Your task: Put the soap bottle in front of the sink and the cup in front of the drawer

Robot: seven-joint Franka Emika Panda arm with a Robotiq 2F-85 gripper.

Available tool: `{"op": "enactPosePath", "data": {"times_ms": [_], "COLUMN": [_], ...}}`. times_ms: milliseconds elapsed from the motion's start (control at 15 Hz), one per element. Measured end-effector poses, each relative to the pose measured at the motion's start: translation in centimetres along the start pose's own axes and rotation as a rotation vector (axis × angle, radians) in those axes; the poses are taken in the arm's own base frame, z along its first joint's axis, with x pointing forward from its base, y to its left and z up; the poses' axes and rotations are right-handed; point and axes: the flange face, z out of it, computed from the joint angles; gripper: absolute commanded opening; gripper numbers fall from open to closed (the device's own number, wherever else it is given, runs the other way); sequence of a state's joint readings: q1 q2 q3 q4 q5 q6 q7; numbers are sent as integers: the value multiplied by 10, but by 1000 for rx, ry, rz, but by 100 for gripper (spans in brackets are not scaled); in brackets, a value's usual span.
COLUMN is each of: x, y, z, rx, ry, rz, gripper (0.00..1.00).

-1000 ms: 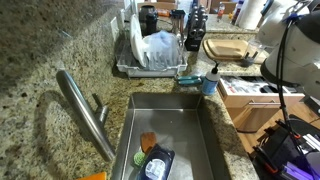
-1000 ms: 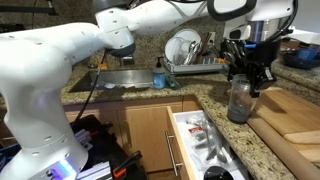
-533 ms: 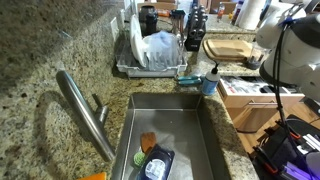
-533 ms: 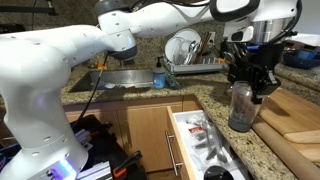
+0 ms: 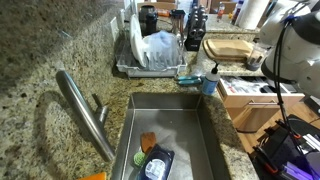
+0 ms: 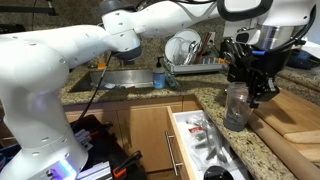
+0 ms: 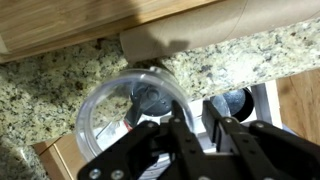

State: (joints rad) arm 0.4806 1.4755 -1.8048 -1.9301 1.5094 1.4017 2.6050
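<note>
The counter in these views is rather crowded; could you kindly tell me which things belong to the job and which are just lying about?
Belong to the job:
soap bottle
sink
clear cup, being released by the pincer
open drawer

Just lying about:
dish rack with plates
wooden cutting board
teal-handled brush

Your arm (image 6: pixel 45 95) is glossy white all over: fat rounded link shells, smooth bulging joints, darker seams between segments. A thin black cable (image 5: pixel 284 55) loops alongside it in an exterior view. Your gripper (image 6: pixel 252 88) is matte black and blocky, with angular linkages. The wrist view shows its two fingers (image 7: pixel 180 140) as flat black bars with hinged knuckles.
</note>
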Motion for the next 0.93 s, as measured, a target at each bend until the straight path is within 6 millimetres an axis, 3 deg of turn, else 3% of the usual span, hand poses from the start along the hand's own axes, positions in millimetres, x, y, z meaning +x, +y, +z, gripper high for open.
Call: {"op": "enactPosePath", "data": {"times_ms": [333, 467, 733, 933], "x": [0, 6, 24, 39], "y": [-18, -18, 9, 6], "z": [-14, -38, -132, -208], "rx": [-27, -12, 91, 124], "ry": [-20, 11, 162, 221], "rz": [35, 37, -32, -75], "gripper": [91, 100, 100, 100]}}
